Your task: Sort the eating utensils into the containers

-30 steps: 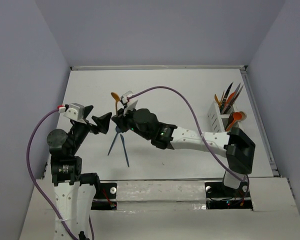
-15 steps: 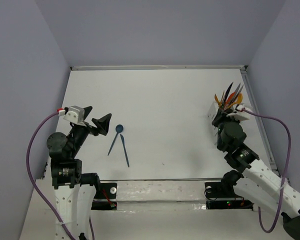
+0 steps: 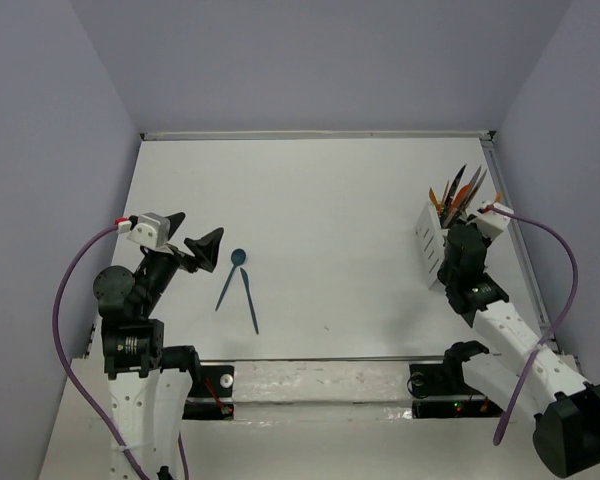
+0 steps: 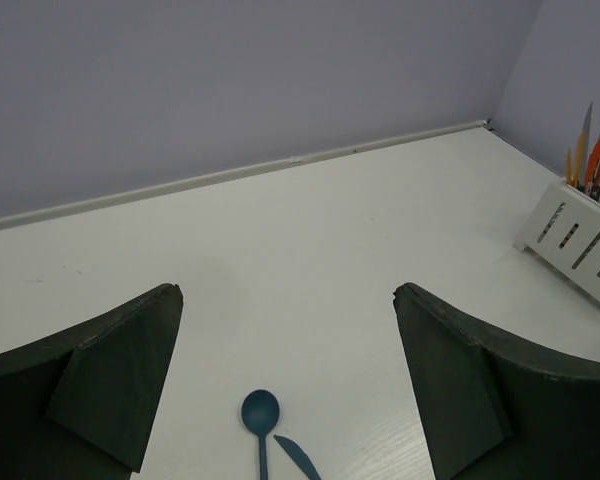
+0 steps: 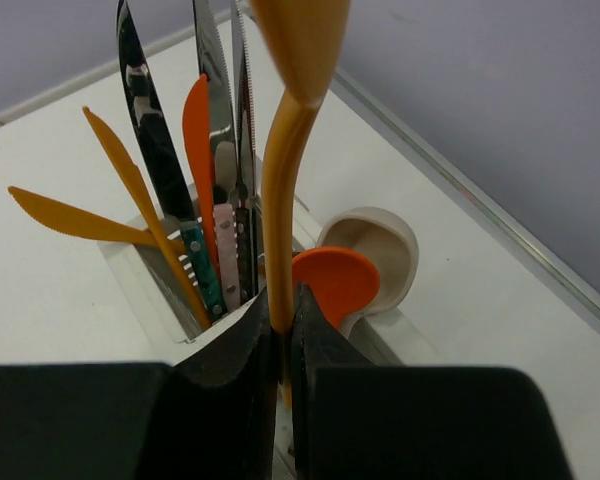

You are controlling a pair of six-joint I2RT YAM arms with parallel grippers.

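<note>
While the left gripper (image 3: 195, 243) hangs over the table (image 3: 330, 200) well apart from the white caddy (image 3: 430, 240), its jaws stand spread wide and grasp nothing. Its wrist camera shows the two dark jaws to either side of bare tabletop. Low between them lie a blue spoon (image 4: 260, 412) and the tip of a blue knife (image 4: 298, 456). Both lie flat on the table, far from the caddy. Seen from above, the knife's tip lies beside the spoon's neck and their handles splay apart toward the arms' bases.

The right gripper (image 5: 283, 335) is right at the caddy, on the side away from the left arm. Its jaws are clenched on the handle of an amber spoon (image 5: 280, 200). They pinch it low on the handle, so the spoon stands upright with its bowl at the top. The handle's lower end is hidden behind the jaws (whether it has entered a compartment I cannot tell).

Inside the caddy a cluster of knives (image 5: 215, 150) stands blade-up and fans outward. Two are orange-yellow, one is red-orange and several are grey or dark. Next to them, on the caddy's side nearer the wall, an orange spoon (image 5: 335, 280) and a beige spoon (image 5: 375, 255) show their bowls above the rim, the beige one just behind the orange one.
</note>
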